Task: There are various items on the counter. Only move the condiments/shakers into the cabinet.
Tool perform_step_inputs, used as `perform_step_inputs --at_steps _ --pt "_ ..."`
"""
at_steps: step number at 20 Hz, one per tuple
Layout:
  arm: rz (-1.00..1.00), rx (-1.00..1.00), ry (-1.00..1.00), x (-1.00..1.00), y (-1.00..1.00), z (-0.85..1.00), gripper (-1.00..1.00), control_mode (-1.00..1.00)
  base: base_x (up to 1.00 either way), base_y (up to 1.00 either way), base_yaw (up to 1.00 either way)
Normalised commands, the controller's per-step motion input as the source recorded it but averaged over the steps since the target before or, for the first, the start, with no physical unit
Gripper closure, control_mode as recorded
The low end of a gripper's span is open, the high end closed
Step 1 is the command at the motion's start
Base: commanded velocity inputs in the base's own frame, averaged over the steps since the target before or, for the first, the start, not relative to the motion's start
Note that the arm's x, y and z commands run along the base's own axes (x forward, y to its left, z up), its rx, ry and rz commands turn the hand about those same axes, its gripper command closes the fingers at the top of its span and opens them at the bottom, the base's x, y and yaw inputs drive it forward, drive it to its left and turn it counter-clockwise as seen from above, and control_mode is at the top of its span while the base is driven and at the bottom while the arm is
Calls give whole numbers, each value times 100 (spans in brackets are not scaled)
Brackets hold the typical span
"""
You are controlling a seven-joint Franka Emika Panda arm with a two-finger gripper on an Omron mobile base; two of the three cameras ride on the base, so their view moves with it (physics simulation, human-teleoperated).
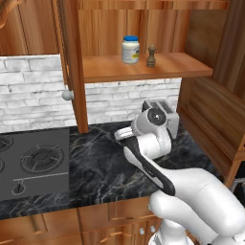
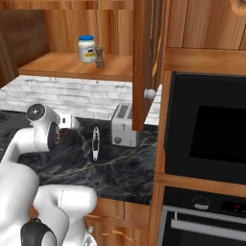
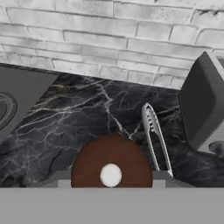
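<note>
Shaker (image 3: 111,164), brown, round top with a pale dot at its centre, seen from straight above in the hand view, sits between the two tips of the gripper (image 3: 111,179). The grey fingers (image 3: 62,179) press against its left and right sides, so the jaws are clenched on it. Whether its foot rests on the counter (image 1: 95,162) or hangs just above cannot be told. Beneath it lies the black veined counter top, in the stretch between the stovetop (image 1: 33,162) at the counter's left end and the toaster (image 1: 160,112) toward the right end. Just beside the shaker, on its toaster side, lies a thin silver utensil (image 3: 155,140), flat on the counter, pointing toward the back edge, apart from the toaster. The toaster stands upright near the back edge against the white brick wall (image 3: 109,39). In the right base view the utensil (image 2: 95,143) lies left of the toaster (image 2: 124,126), with the arm's wrist low over the counter further left. Above, the cabinet (image 1: 182,64) stands open, its door (image 1: 72,57) swung out, round pale knob (image 1: 68,94) at the lower edge. On the cabinet's shelf stand the white jar (image 1: 130,49) with blue lid and, just beside it on the right, a dark shaker (image 1: 151,56), both upright, near each other but not touching, set toward the shelf's left half.
</note>
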Motion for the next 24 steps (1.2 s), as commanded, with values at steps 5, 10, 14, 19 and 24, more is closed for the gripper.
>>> perform_step_inputs --at_steps 5,10,14,19,24 --pt "0 0 -8 -51 -50 100 100 -100 0 0 0" --pt "-5 0 0 -62 -57 100 100 -100 0 0 0" --pt "-8 0 0 -61 -67 100 100 -100 0 0 0" --pt "-17 -1 6 -42 -59 97 100 -100 0 0 0" --pt "-23 -3 6 -14 -60 84 100 -100 0 0 0"
